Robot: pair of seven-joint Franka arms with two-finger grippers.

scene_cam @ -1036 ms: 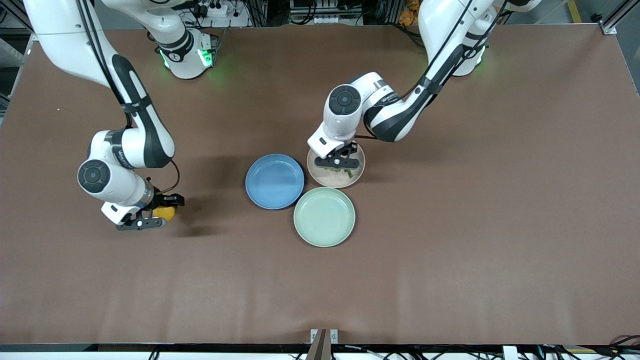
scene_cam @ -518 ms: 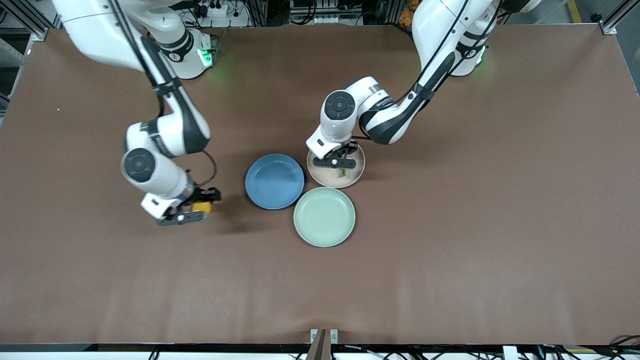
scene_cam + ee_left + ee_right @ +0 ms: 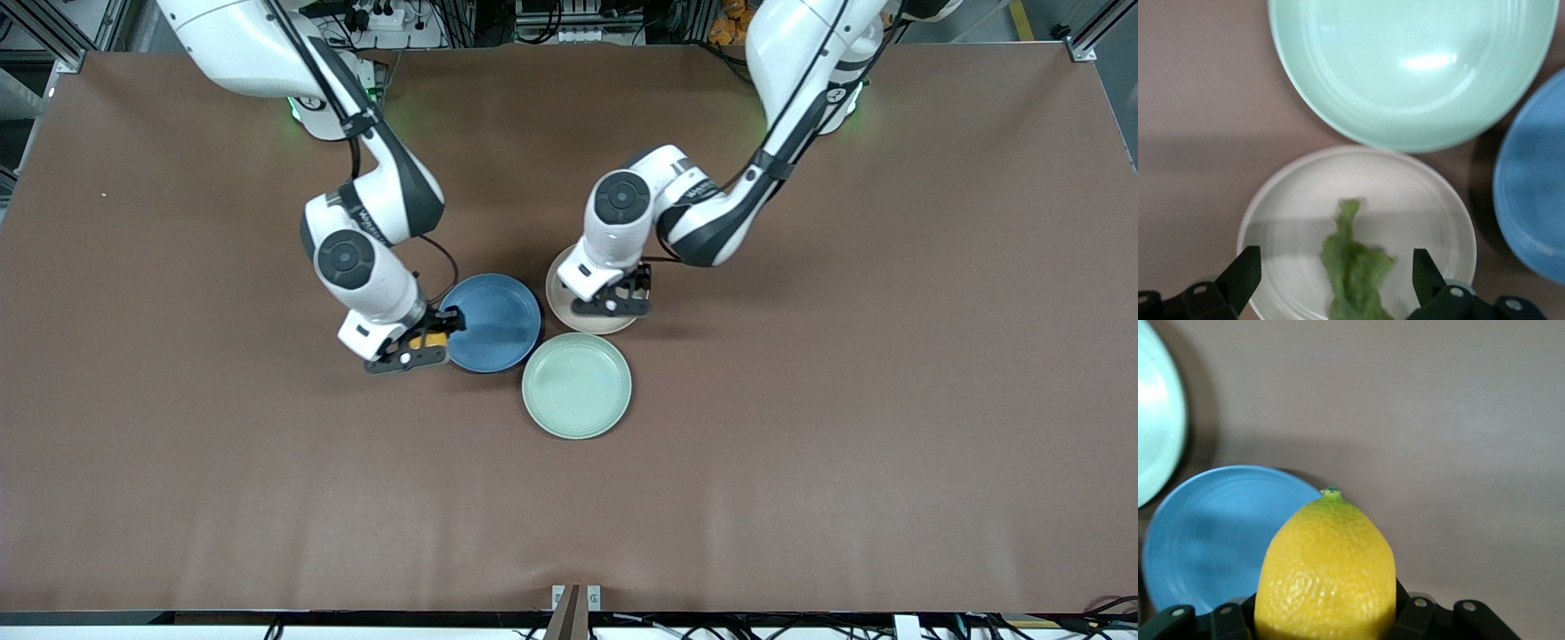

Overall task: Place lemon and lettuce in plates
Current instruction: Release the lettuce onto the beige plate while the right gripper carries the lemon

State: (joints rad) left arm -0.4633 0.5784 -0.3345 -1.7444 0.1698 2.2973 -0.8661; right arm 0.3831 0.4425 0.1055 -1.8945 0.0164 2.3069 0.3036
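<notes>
Found the lemon (image 3: 1328,567) pinched firmly between the fingers of the right gripper (image 3: 407,348), stem tip pointing out. Hung over the surface (image 3: 800,444) right at the eight o'clock rim of the blue plate (image 3: 493,320), not yet over its well.

Judged the step in hand as carrying the lemon in and setting it down. Best done by going on toward two o'clock until centred over the well, lowering close before letting go, and releasing gently, since an oval fruit dropped from height would probably roll to the rim or off.

Saw the lettuce (image 3: 1353,267) lying crumpled in the beige-pink plate (image 3: 1418,193), at three o'clock of the blue one and close beside it. Found the left gripper (image 3: 613,302) over that plate with fingers spread wide, gripping nothing; looked free to lift straight up.

Noted the mint-green plate (image 3: 576,384) at six o'clock of the pair; should be left alone.

Spotted small lettering on both arms' wrist links, perhaps the maker's name, too small to read. No other writing made out.
</notes>
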